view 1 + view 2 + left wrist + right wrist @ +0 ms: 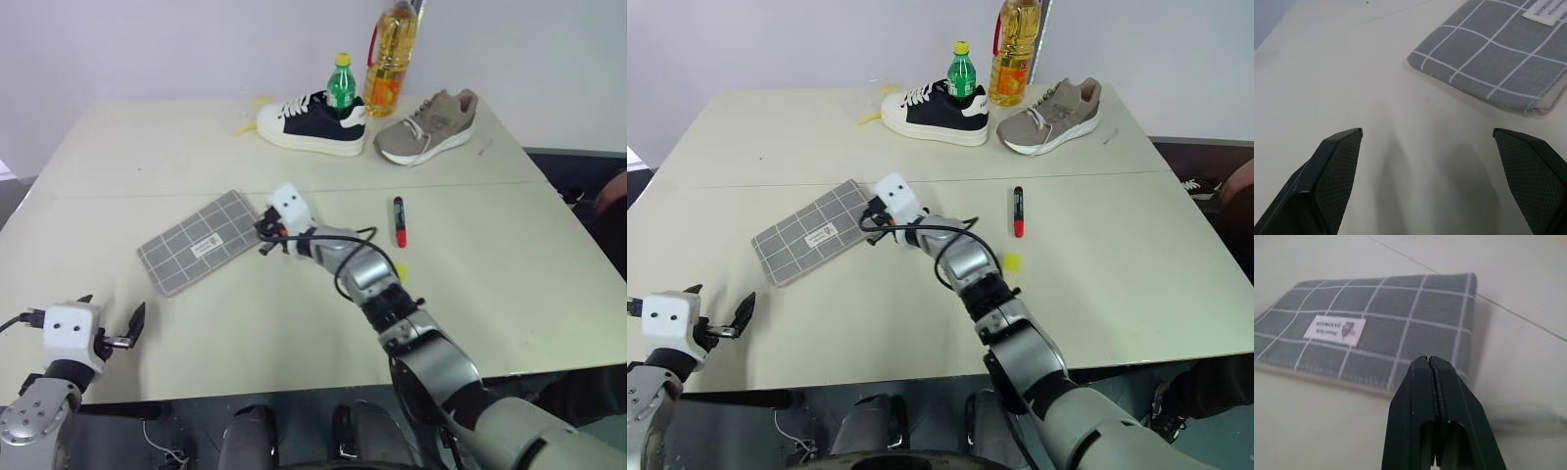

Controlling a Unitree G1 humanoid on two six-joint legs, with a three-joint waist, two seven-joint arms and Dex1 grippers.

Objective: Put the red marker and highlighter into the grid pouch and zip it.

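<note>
Grey fabric crossed by thin white grid lines marks the grid pouch [200, 241], which lies flat and closed on the cream table [509, 294], turned at a slant, its small white label [1335, 329] near the centre. No zipper pull can be made out from these angles. The right gripper [265, 231] reaches across to the pouch's right-hand end, its two black fingers pressed together with nothing between them; in the right wrist view they sit at the seam along the pouch's near edge, which suggests the arm is lining up to nudge or pin that end, or to find the zipper, before anything is loaded.

To the right of the pouch, well apart from it, the red marker [399, 221] lies untouched, a slim stick half black and half red. A small patch of yellow [401, 271] peeks out beside the right forearm, nearer than the marker; it may be the highlighter, though too little is visible to be sure.

The left gripper [122, 335] waits low at the table's near edge, below and left of the pouch, its fingers spread wide and empty, seemingly ready to steady the pouch's near corner.

Beyond the pouch, at the table's far side, stand a black-and-white shoe [313, 123], a beige shoe [427, 127], a green bottle [341, 86] and an oil bottle [390, 59].
</note>
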